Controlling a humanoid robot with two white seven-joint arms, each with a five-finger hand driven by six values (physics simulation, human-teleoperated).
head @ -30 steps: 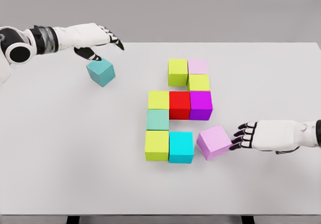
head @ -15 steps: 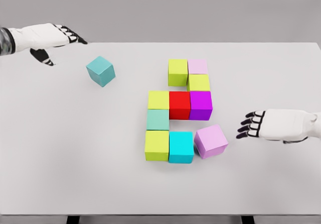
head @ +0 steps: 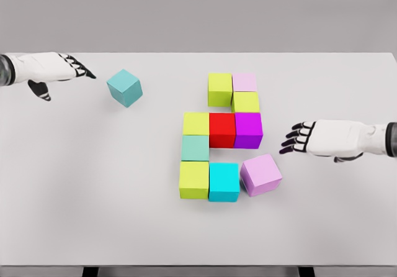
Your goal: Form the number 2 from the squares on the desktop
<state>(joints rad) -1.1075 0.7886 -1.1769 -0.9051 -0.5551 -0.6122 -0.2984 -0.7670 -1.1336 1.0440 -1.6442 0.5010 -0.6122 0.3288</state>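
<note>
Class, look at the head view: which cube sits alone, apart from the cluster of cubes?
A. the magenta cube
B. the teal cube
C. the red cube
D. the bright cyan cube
B: the teal cube lies by itself at the upper left, near the left hand, touching no other cube.

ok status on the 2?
Both hands open, holding nothing. Lilac cube skewed at the 2's base. Teal cube stray, far left.

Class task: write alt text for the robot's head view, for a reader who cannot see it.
Ten coloured blocks on a white table form a rough number 2, its last lilac block sitting crooked. A teal block lies apart, far left. The open left hand and open right hand touch nothing.
</note>
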